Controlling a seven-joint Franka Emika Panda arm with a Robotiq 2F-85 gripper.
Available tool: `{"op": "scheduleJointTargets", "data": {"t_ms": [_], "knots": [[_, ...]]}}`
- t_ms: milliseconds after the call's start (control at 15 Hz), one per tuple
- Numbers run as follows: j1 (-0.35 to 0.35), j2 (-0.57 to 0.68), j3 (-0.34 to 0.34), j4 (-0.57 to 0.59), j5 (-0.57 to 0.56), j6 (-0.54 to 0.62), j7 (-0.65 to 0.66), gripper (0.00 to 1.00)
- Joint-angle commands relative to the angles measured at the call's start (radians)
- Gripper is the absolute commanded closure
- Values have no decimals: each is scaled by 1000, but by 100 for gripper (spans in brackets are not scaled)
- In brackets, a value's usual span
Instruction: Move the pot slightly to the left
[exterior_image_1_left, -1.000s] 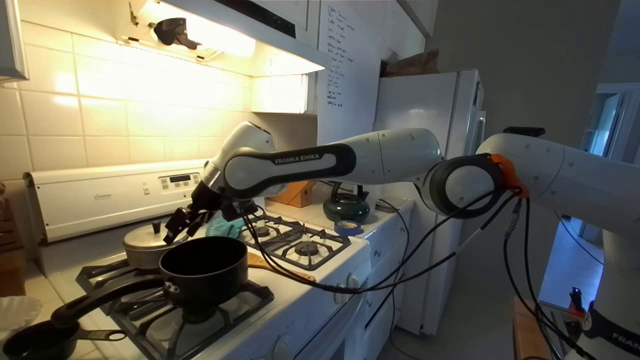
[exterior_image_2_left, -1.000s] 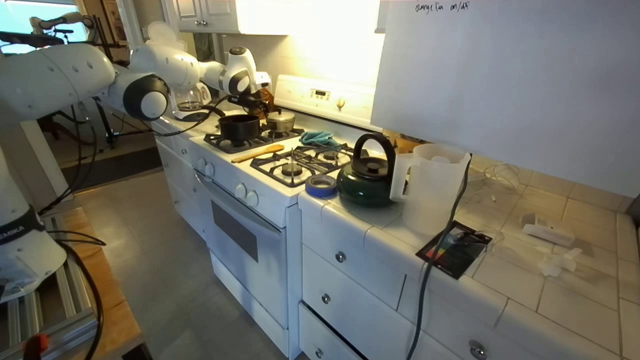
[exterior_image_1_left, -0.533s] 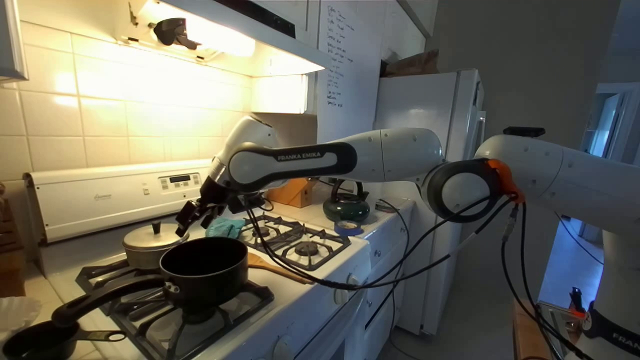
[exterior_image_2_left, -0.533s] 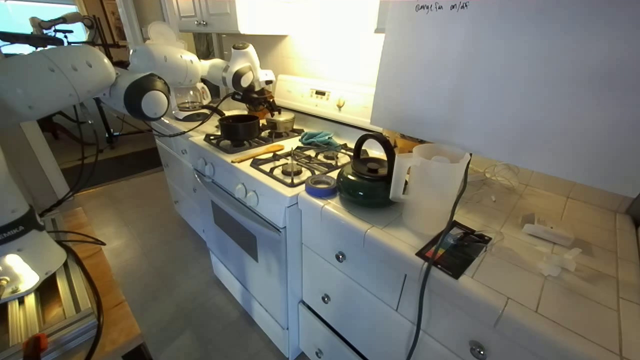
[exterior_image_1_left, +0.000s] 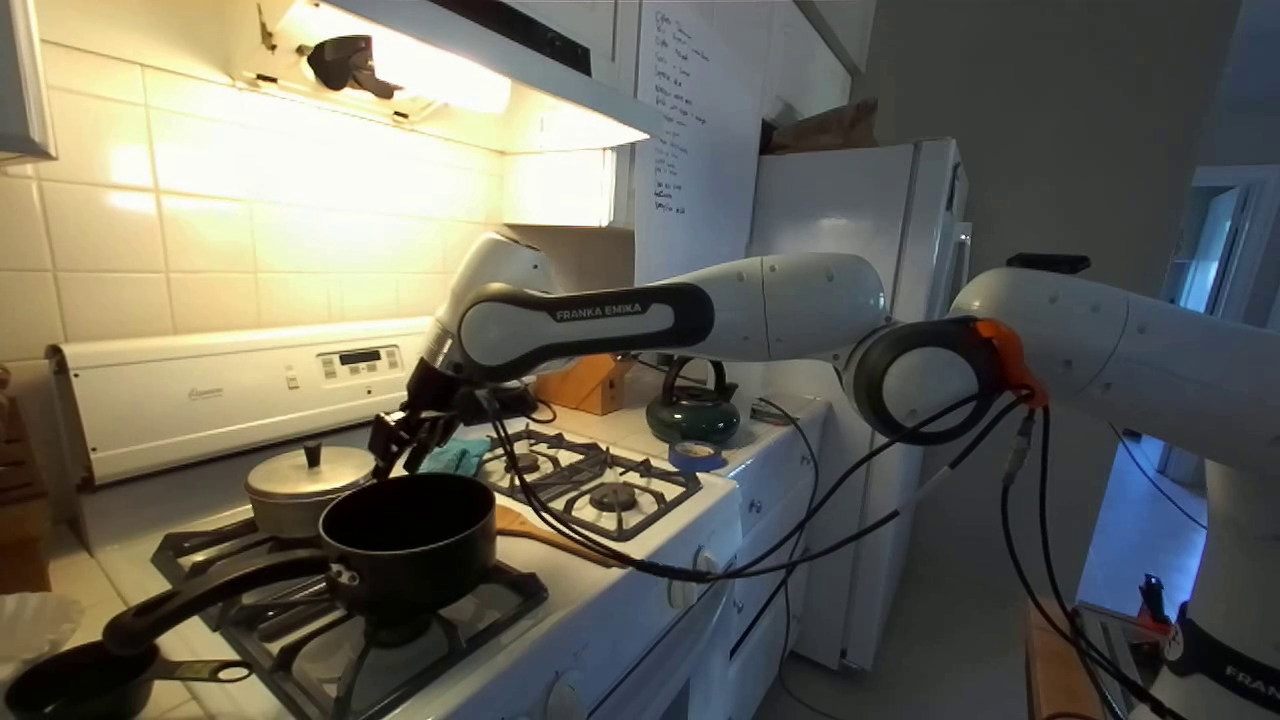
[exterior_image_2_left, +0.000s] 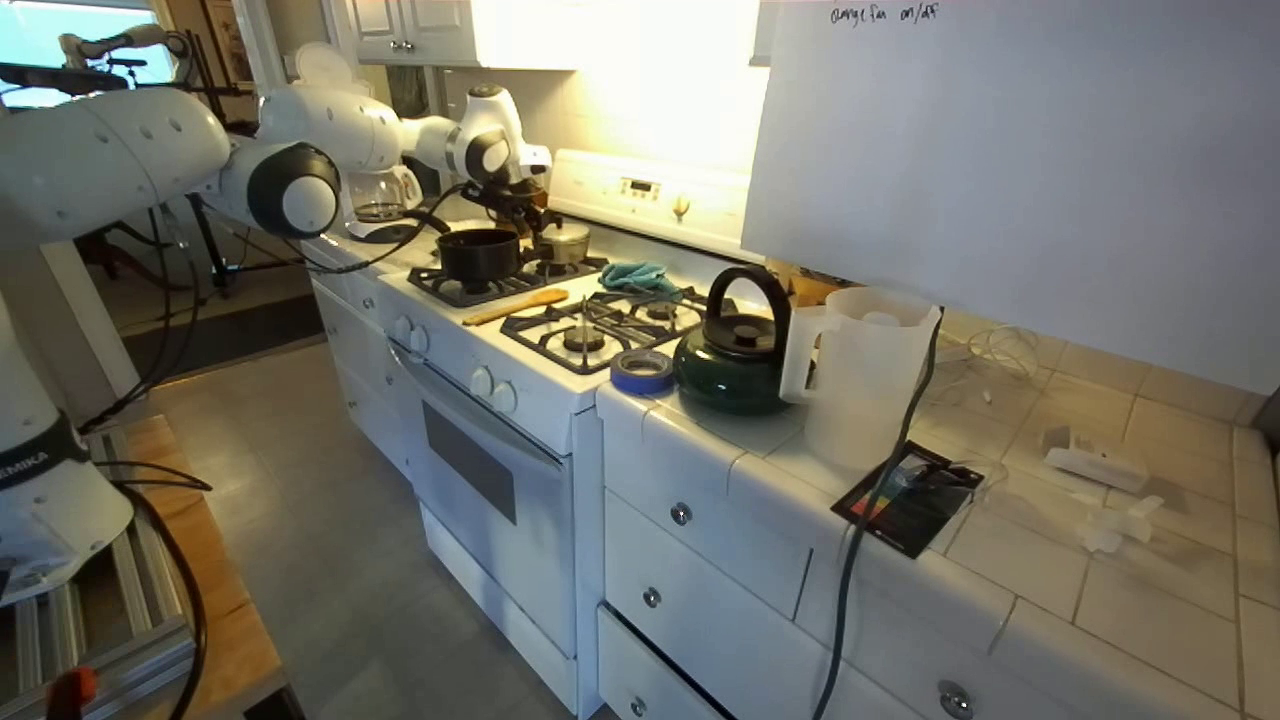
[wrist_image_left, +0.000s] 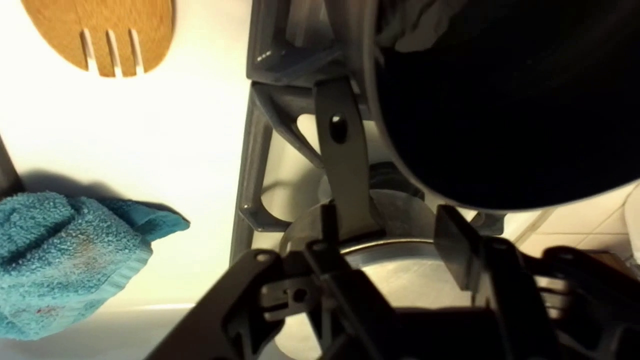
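The large black pot (exterior_image_1_left: 412, 560) sits upright on a front burner grate; it also shows in an exterior view (exterior_image_2_left: 480, 257). Its long black handle (exterior_image_1_left: 215, 598) points away from the oven's right-hand burners. In the wrist view the pot's dark inside and rim (wrist_image_left: 500, 115) fill the upper right. My gripper (exterior_image_1_left: 397, 468) is above the stove just behind the pot's rim, between it and the lidded pot (exterior_image_1_left: 300, 495). In the wrist view the gripper (wrist_image_left: 387, 220) is open. The lidded pot's lid (wrist_image_left: 420, 280) and grey handle (wrist_image_left: 345, 155) show below and between the fingers. The fingers hold nothing.
A wooden spatula (exterior_image_2_left: 515, 307) and a teal cloth (exterior_image_2_left: 638, 278) lie on the stove top. A dark green kettle (exterior_image_2_left: 735, 370) and a blue tape roll (exterior_image_2_left: 642, 371) stand on the counter beside it. Cables (exterior_image_1_left: 640, 572) hang from the arm in front of the stove.
My gripper has moved right, away from over the lidded pot, and turned to point more steeply down, its tips now closer to the black pot's rim. The pots have not moved.
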Motion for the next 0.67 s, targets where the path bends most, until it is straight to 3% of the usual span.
{"op": "scheduleJointTargets", "data": {"t_ms": [0,200,467,600], "knots": [[4,-48,14,-31,57,-87,-2,78],[-1,-69,17,-32,77,-147,7,98],[-4,-81,9,-34,91,-222,34,100],[6,-63,-16,-22,72,-194,53,100]]}}
